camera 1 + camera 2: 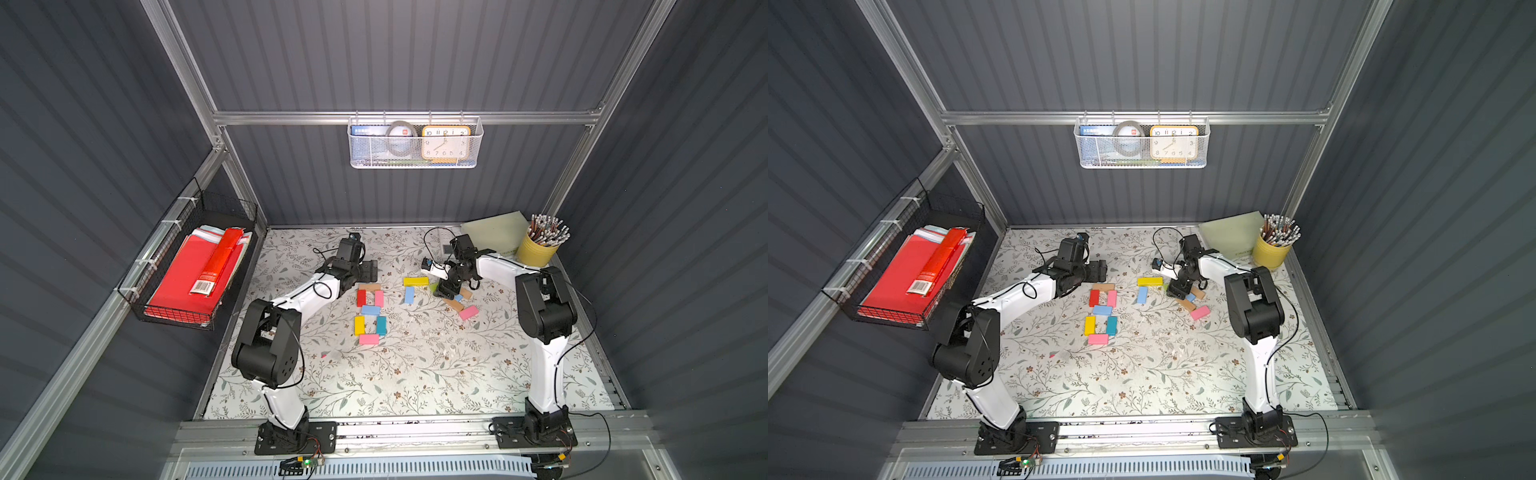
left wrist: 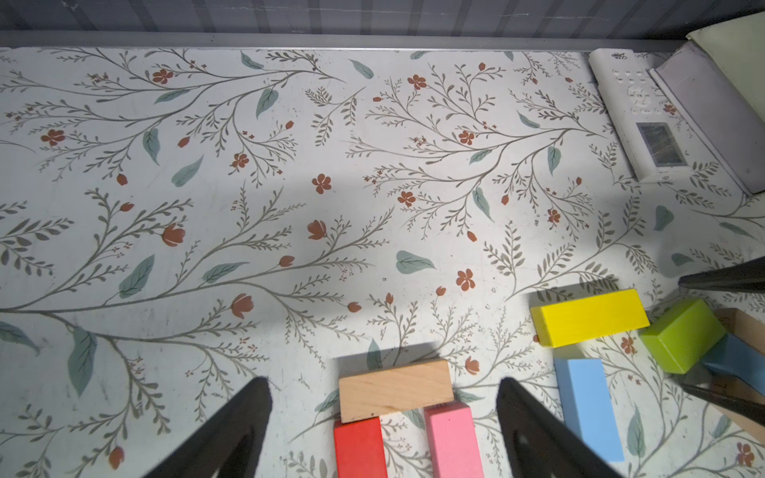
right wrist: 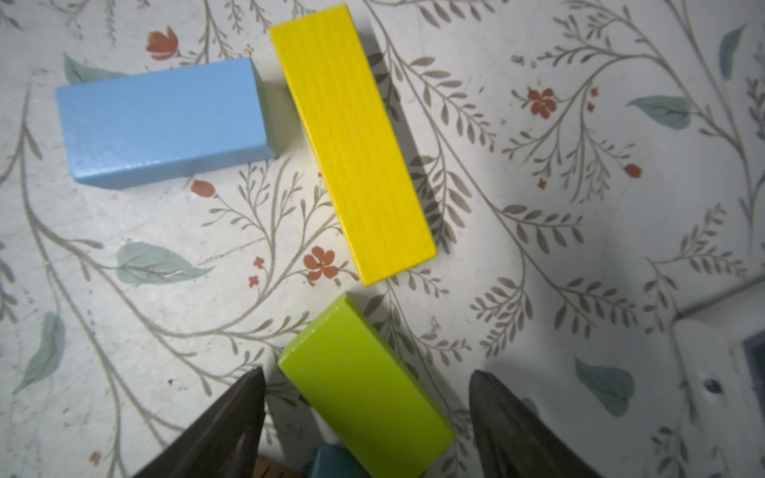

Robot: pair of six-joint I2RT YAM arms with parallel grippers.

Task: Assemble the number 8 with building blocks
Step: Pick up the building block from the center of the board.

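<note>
The number 8 (image 1: 370,311) lies mid-table in both top views: a tan block (image 2: 395,389) on top, red (image 2: 359,447) and pink (image 2: 453,438) below it, then light blue, yellow, teal and pink. My left gripper (image 2: 385,389) hovers open at the figure's tan end, touching nothing. Loose building blocks lie to the right: yellow (image 3: 352,140), light blue (image 3: 161,120), green (image 3: 364,389), tan (image 1: 453,304) and pink (image 1: 468,312). My right gripper (image 3: 366,374) stands open astride the green block, with a gap on each side.
A yellow cup of pencils (image 1: 536,249) and a pale green pad (image 1: 494,232) stand at the back right, a white remote (image 2: 637,120) beside them. A black wire basket (image 1: 137,307) with red folders hangs on the left wall. A mesh basket (image 1: 415,164) hangs on the back wall.
</note>
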